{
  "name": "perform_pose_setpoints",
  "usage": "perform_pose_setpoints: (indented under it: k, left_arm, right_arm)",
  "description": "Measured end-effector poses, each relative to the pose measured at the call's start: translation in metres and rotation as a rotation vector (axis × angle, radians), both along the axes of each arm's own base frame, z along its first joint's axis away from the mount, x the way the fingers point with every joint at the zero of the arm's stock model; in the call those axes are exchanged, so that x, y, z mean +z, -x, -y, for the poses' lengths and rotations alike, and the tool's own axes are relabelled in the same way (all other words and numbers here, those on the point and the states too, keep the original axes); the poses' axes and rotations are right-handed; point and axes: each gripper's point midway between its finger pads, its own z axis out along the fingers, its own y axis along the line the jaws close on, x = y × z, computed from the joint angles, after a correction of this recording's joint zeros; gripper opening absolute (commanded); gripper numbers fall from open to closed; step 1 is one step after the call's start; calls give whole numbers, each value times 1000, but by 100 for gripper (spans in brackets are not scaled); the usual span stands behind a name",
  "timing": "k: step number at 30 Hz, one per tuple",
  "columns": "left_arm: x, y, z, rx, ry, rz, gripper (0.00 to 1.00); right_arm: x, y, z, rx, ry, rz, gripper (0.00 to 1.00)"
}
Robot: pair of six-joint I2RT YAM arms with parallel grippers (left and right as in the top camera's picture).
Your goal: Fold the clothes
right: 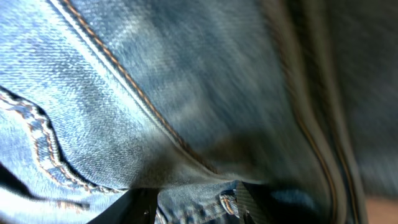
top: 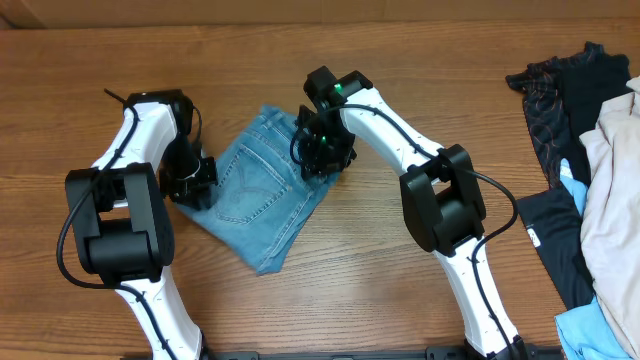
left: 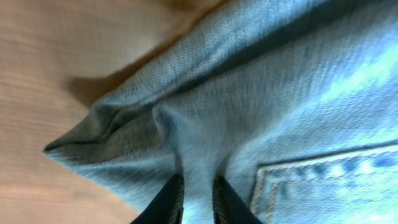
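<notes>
The clothes are a pair of light blue jeans, folded into a compact slanted rectangle at the table's middle, a back pocket facing up. My left gripper sits at their left edge. In the left wrist view its fingers are still apart over the denim beside a stitched pocket. My right gripper is down on the jeans' far right corner. In the right wrist view a thick bunch of denim with a belt loop fills the gap between its fingers.
A heap of other garments lies at the right edge: a dark patterned garment, a beige cloth and a pale blue piece. Bare wooden table surrounds the jeans.
</notes>
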Motion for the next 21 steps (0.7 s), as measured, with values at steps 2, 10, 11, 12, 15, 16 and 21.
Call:
perform_pose_setpoints:
  k: [2, 10, 11, 12, 15, 16, 21]
  left_arm:
    - [0, 14, 1, 6, 2, -54, 9]
    - [-2, 11, 7, 13, 30, -24, 15]
    - [1, 4, 6, 12, 28, 19, 44]
    - [7, -5, 6, 12, 27, 74, 63]
    - [40, -45, 4, 6, 15, 319, 76]
    - [59, -62, 4, 4, 13, 429, 75]
    - [115, -118, 26, -114, 140, 764, 79]
  right_arm:
    - [1, -13, 1, 3, 14, 65, 47]
    - [33, -54, 40, -55, 156, 198, 48]
    - [43, -63, 50, -77, 167, 215, 49]
    - [50, -69, 57, -93, 173, 232, 50]
    - [81, -87, 80, -147, 181, 292, 51]
    - [94, -91, 87, -165, 179, 312, 51]
    - [185, -75, 124, -222, 161, 400, 100]
